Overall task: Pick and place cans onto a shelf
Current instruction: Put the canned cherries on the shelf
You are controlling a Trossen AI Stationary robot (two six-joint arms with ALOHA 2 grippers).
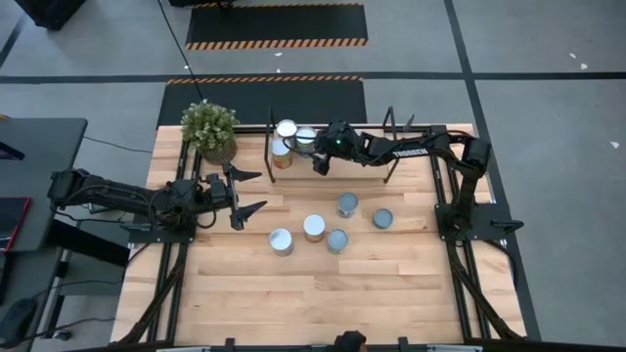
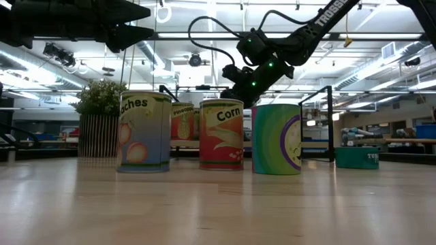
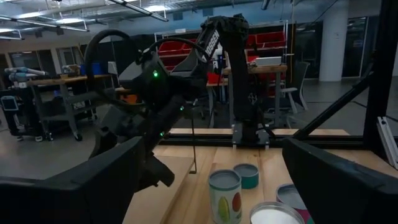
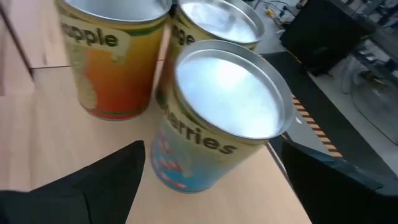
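The shelf [image 1: 354, 174] stands at the table's far edge, a wood board between black end frames. Three cans stand upright on its left end: a teal "berries" can [image 4: 217, 118] [image 1: 306, 137] and two orange-labelled cans [image 4: 112, 56] [image 1: 284, 152]. My right gripper [image 4: 211, 199] [image 1: 316, 154] is open just right of the berries can, one finger on either side of it and short of its wall. Several more cans [image 1: 314, 228] stand upright on the table's middle. My left gripper [image 1: 246, 192] is open and empty, hovering at the table's left.
A potted green plant [image 1: 208, 127] stands at the far left corner beside the shelf's left frame [image 1: 271, 137]. The loose cans also show in the low view [image 2: 221, 133] and the left wrist view [image 3: 224, 194]. Bare wood lies along the table's near edge [image 1: 323, 303].
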